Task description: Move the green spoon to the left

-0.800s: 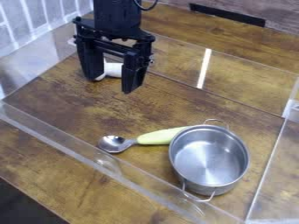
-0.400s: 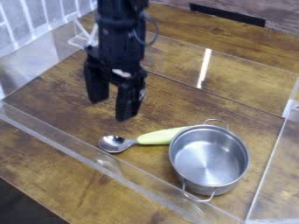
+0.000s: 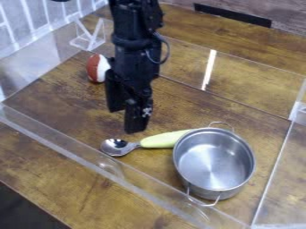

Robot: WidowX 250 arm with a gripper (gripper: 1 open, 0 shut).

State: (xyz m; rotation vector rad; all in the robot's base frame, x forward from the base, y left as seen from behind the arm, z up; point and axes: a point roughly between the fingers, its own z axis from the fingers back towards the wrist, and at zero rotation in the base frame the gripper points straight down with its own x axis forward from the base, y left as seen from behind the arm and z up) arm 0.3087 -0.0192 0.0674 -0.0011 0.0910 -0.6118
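Approach step, by the look of it: nothing grasped yet. Gripper (image 3: 131, 109) hanging from the dark arm, pointed straight down, just above and slightly behind the green spoon (image 3: 146, 142), not touching it. Jaws spread wide and empty, seen nearly edge-on here, so the gap itself hard to make out.

Next move, as a judgement: down a little further and toward the camera, centring over the thick handle rather than the bowl, then closing across the handle's width. Care needed near the steel pot (image 3: 216, 162), since the handle's far end lies just beside its rim, perhaps touching; cannot tell which. After that, a lift and a carry toward the left side of the desk (image 3: 66, 112).

Spoon lying flat on the wooden desk, in front of the arm. Handle chunky, yellow-green. Bowl small, shiny silver, pointing left toward the clear front wall. Red-capped mushroom toy (image 3: 98, 67) behind the arm, well apart from the spoon.
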